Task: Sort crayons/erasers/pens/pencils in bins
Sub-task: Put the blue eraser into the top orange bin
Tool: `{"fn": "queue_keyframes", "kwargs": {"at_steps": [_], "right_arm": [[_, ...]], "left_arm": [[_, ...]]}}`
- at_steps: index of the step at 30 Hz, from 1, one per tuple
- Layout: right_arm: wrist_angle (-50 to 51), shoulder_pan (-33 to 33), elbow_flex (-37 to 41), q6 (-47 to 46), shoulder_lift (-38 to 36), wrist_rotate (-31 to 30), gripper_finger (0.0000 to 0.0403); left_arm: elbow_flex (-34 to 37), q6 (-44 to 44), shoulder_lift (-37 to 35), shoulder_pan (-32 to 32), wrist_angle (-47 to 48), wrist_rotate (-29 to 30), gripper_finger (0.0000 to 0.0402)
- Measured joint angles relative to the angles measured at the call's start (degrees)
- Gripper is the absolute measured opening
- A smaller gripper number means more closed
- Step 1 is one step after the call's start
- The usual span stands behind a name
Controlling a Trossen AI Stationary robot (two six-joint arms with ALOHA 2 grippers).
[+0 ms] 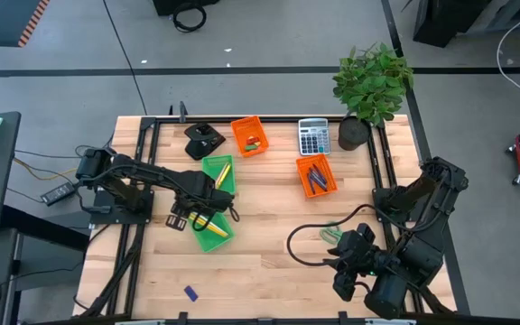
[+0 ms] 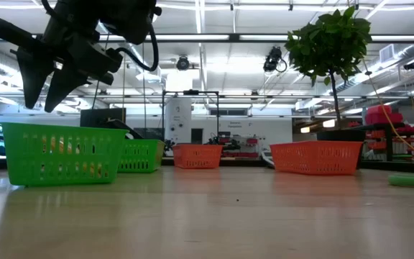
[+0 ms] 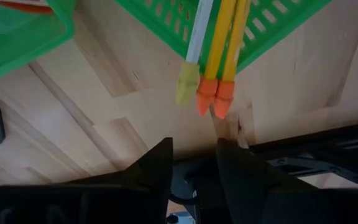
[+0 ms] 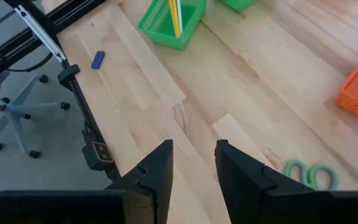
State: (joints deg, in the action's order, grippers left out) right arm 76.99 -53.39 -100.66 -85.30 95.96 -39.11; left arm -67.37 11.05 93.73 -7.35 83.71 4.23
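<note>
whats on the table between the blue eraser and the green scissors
Bare wood only. In the high view, nothing lies between the small blue eraser and the green-handled scissors; the right wrist view agrees.

Two arms, both matte black, built of chunky jointed segments with rounded housings. Left arm (image 1: pixel 143 176): black cable looping along the links, thin leads trailing off its base end. Right arm (image 1: pixel 413 226): thick black cable curving out in a loop beside it; small green light spot near the wrist. Left tool (image 3: pixel 193 163) and right tool (image 4: pixel 192 163): two flat black fingers each, angular, stepped inner edges, dull plastic finish.
</note>
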Motion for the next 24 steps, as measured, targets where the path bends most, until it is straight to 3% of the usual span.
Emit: {"fn": "queue_keyframes", "kwargs": {"at_steps": [10,15,18,24], "right_arm": [[0.0,3.4,-0.1,11.3,-0.3,-1.4,0.0127],[-0.1,7.7,-1.3,20.7,-1.5,-4.4,0.0127],[0.0,10.7,-2.2,24.3,-2.1,-7.7,0.0127],[-0.6,16.8,-3.5,32.0,-2.4,-9.1,0.0127]], "left_arm": [[0.0,-9.4,-0.4,0.0,6.2,-0.7,0.0152],[-0.1,-18.9,-6.3,-0.8,6.2,-4.5,0.0149],[-0.1,-29.1,-11.4,-1.7,5.8,-4.6,0.0138],[-0.1,-64.4,-21.5,-8.4,-1.2,-4.2,0.0116]]}}
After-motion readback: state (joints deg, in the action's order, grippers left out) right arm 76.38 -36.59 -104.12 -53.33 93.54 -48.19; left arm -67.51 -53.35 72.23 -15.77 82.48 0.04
